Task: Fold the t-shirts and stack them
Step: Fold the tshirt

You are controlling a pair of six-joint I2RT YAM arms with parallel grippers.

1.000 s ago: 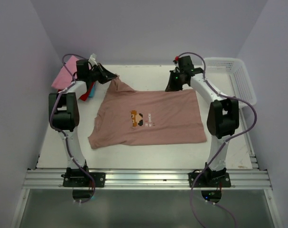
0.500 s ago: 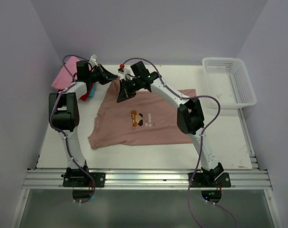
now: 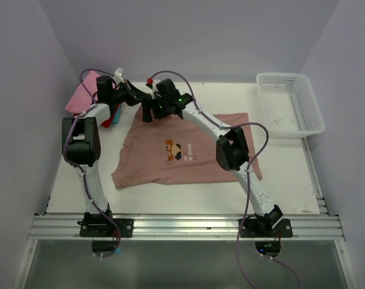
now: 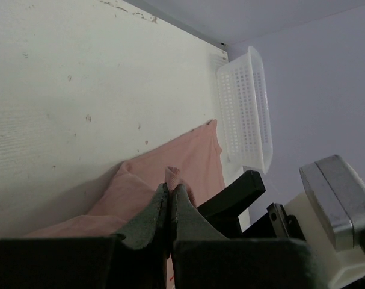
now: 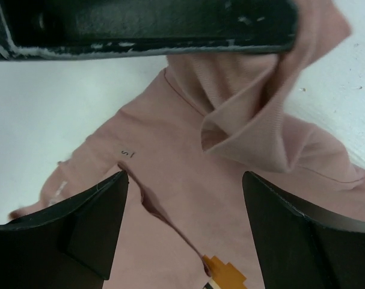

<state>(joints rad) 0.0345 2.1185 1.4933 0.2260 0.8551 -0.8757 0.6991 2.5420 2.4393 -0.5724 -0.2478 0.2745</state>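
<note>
Where the dusty-pink cloth t-shirt (image 3: pixel 194 156) lies: spread flat and front up across the middle of the white table (image 3: pixel 230 96), with the collar end toward the far left and the hem toward the right.
Print: a small brown-and-orange pixel-art figure (image 3: pixel 177 150) sits at the chest, with tiny white text beside it.
Left fingers (image 4: pixel 151 220): pressed together on a fold of the t-shirt's edge near the collar. The cloth rises from the table in a peak up to them.
Right fingers (image 5: pixel 95 226): set wide apart and hovering just above the cloth below the neck opening, just beside the left fingers. The lifted fold lies just ahead of them.
Size tag (image 5: pixel 127 152): a small white label marked S inside the neck, near one right pad.
Heap of folded shirts (image 3: pixel 80 99): at the table's far left edge, behind the left arm. Bright pink cloth is the most visible, with red and blue showing beside the arm.
White plastic lattice basket (image 3: pixel 290 78): at the far right corner of the table, near the t-shirt's far hem corner.
</note>
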